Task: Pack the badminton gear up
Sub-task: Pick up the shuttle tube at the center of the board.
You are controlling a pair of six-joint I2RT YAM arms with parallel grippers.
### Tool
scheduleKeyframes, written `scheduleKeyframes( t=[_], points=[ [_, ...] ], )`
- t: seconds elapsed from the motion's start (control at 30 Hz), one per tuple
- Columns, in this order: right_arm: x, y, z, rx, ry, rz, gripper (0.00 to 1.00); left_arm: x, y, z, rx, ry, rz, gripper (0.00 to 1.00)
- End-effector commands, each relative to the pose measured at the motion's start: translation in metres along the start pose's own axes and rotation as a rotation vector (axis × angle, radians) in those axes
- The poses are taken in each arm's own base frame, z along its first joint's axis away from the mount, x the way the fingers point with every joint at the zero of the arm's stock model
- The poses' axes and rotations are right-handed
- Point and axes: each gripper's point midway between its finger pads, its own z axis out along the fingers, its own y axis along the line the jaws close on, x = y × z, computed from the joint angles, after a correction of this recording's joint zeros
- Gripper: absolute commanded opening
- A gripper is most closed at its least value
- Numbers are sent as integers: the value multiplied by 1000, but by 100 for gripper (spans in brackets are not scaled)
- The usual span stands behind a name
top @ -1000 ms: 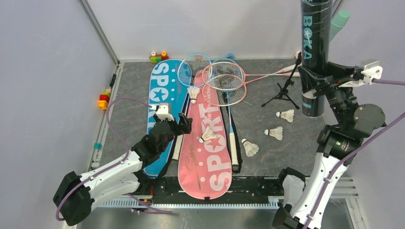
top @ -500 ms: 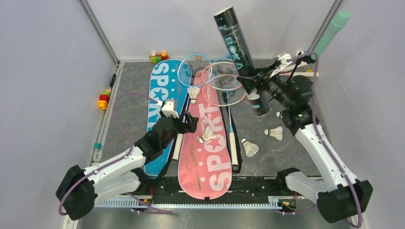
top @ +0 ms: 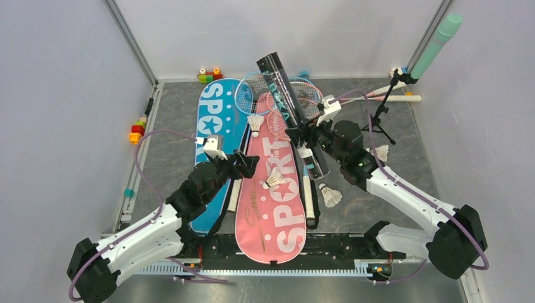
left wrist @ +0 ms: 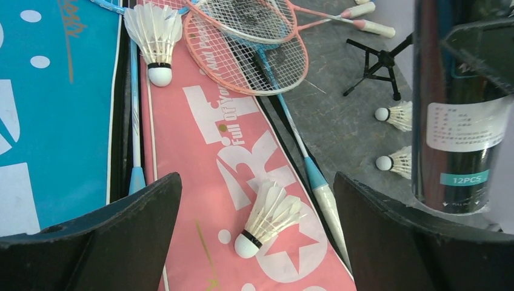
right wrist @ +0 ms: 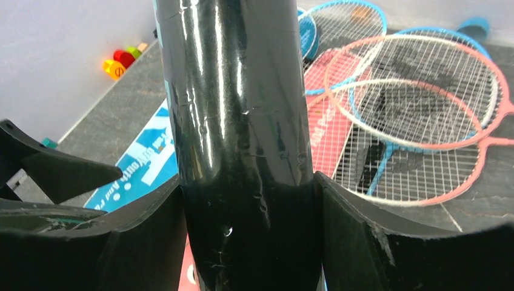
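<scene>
1. Dark tube [top: 282, 88]. It is carried tilted above the top end of the pink bag [top: 271, 208], with the right gripper [right wrist: 248, 200] clamped low on its body. The jaws are part-spread and press the cylinder from both sides. It is probably held aloft to be presented as the receptacle for shuttlecocks. Which end is open cannot be told.
2. Left gripper [left wrist: 254, 194]. The jaws are at full spread and hold nothing. It hovers over the middle of the pink bag, likely set wide to clear a feather skirt.
3. Shuttlecock [left wrist: 267, 215]. It lies on its side on the pink bag's star print. In the wrist view it sits between the two jaws and below them, untouched.
4. Second shuttlecock [top: 255, 123]. It lies at the pink bag's upper left edge, beside the blue bag [top: 211, 113]. More lie on the table right of the pink bag.
5. Rackets [top: 296, 104]. The heads overlap across the pink bag's top end, under the tube, and are not yet bagged.
</scene>
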Motion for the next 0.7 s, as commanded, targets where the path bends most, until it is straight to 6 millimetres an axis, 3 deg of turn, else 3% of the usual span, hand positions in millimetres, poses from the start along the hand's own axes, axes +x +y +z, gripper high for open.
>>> scheduleKeyframes(
  t=[0.0, 0.13, 0.33, 0.67],
  points=[
    [0, 3, -1, 37, 2, -7, 25, -4, -6, -9, 50, -27, -45, 100],
    [22, 22, -11, -80, -36, -15, 25, -15, -11, -9, 75, -99, -159, 100],
    [44, 53, -25, -217, -77, -29, 26, -37, -52, -2, 256, -165, -344, 100],
    [60, 88, -28, -322, -77, -12, 25, -30, -108, 23, 505, -85, -413, 100]
  ],
)
